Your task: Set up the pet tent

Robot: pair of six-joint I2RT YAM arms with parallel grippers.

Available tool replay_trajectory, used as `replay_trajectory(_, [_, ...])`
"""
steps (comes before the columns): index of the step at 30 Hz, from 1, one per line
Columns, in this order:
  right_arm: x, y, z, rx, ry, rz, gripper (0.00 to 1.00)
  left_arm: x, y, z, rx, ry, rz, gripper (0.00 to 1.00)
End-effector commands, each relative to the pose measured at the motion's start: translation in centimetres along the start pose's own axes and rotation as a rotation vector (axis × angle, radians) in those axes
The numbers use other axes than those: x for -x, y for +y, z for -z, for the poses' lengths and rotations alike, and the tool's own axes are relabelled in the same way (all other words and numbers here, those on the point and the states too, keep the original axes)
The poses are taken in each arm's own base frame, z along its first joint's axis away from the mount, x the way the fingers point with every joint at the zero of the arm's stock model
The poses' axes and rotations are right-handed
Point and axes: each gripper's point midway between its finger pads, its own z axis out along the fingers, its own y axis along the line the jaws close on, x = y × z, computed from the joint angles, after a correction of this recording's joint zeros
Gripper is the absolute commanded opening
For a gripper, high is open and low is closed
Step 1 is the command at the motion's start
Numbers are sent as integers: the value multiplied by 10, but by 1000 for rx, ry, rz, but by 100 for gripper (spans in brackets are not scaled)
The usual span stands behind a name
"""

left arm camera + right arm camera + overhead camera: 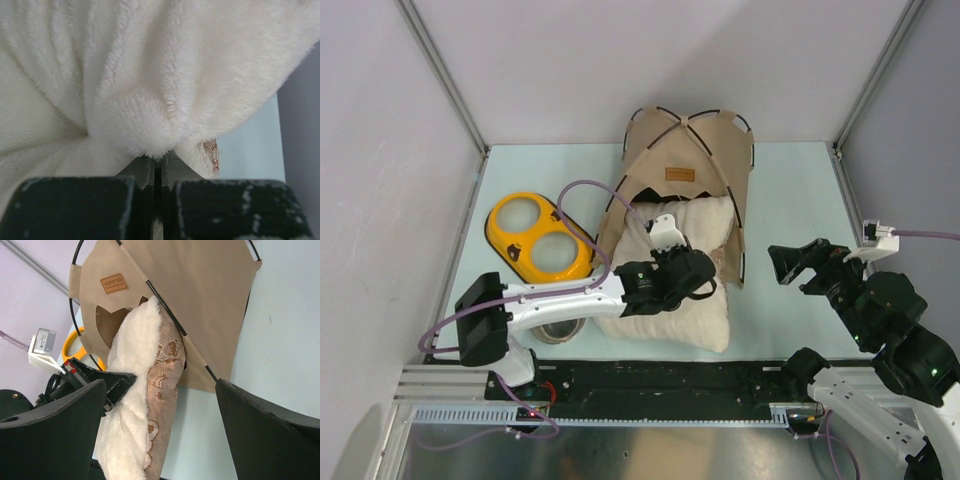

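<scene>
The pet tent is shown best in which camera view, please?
The top external view: the whole pet tent shows there, outline and label included. The right wrist view shows it closer but cropped. The left wrist view shows only pillow.

Standing pet tent (692, 148), cream pillow (670, 322) at its opening, yellow bowl holder (501, 228) left

The pet tent (692, 140) is tan beige with black poles (171, 316) and a brown label (680, 174); the pillow (705, 225) is cream, its underside brown-patterned; the bowl holder (498, 232) is yellow; the table (790, 190) pale green.
</scene>
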Motion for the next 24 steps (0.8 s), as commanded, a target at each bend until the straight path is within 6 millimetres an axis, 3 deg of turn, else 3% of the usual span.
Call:
replay_trajectory(1, [-12, 8, -4, 44, 52, 38, 96, 1, 32, -5, 90, -48, -37, 0])
replay_trajectory(6, [-37, 22, -28, 97, 113, 6, 95, -15, 33, -9, 80, 22, -88, 4])
replay_trajectory(17, [-97, 31, -99, 45, 175, -33, 93, -4, 25, 11, -17, 75, -207, 58])
replay_trajectory(24, [-137, 35, -130, -9, 234, 1, 96, 10, 45, 43, -138, 88, -295, 93])
